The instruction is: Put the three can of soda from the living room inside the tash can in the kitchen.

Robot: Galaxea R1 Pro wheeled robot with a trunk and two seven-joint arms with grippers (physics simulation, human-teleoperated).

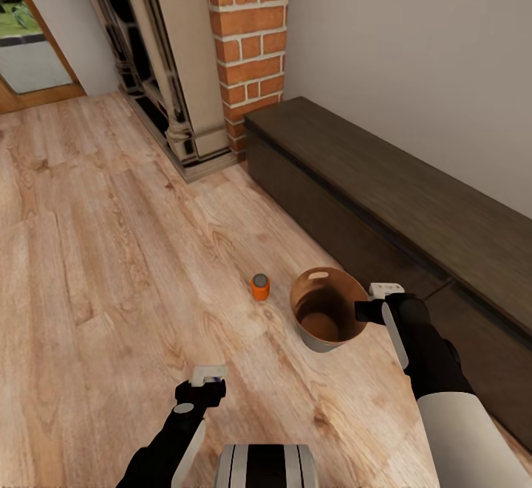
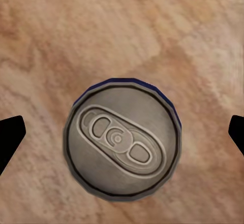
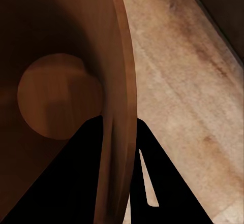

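Left claw (image 2: 122, 132) spread wide above an upright dark blue soda can (image 2: 122, 140), axis vertical; right claw (image 3: 119, 153) pinches the grey-white bucket's rim (image 3: 118, 82), lower right of the head view.

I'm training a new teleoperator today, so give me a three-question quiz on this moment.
1. True or false: the right hand grips the rim of the trash can.
2. What lies directly beneath the open left hand?
A. an orange can
B. the blue can, seen from above
C. bare floor
3. Fill in: the orange can stands upright on the ____, apart from the bucket.

Key: 1 true, one finger is inside the wall and one outside; 2 B; 3 floor.
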